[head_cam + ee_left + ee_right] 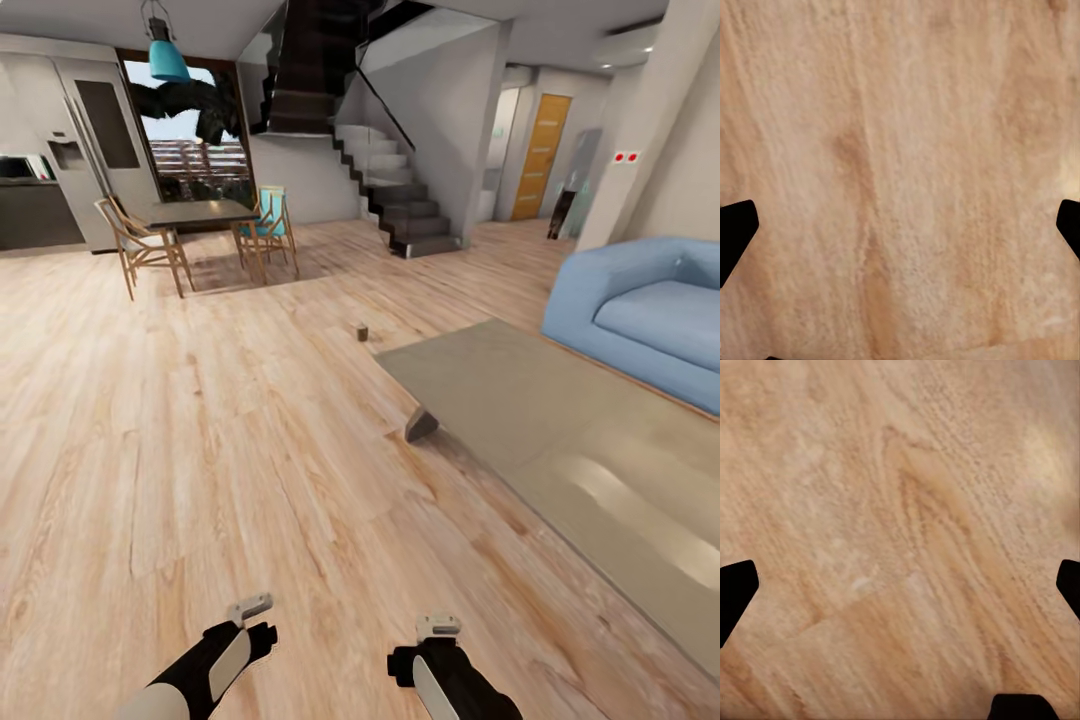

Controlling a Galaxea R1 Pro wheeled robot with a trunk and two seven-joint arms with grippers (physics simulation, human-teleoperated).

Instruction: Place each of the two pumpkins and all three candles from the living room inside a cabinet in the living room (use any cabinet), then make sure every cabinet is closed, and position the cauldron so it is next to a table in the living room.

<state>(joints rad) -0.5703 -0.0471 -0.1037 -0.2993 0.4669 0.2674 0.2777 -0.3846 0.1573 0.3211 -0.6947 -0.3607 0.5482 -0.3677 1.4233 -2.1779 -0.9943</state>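
Candle [361, 332] on plank floor [200, 450] just beyond coffee desk [560, 450] far corner, sofa [640, 320] behind desk. I steer base toward candle, skirting desk corner. Left claw [255, 612] and right claw [438, 632] both released, empty, pointing floorward.

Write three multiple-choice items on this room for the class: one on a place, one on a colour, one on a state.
1. Where does the small beige-grey candle stand?
A. on the light wood plank floor
B. on the glossy grey coffee table
C. on the sofa

2. The corner sofa is:
A. red
B. blue
C. green

3. The left claw is:
A. shut on a candle
B. open, empty
C. shut on a pumpkin

Answers: A, it stands on planks beyond the table; B, its cushions are pale blue; B, the dark fingertips stand far apart over bare floor.
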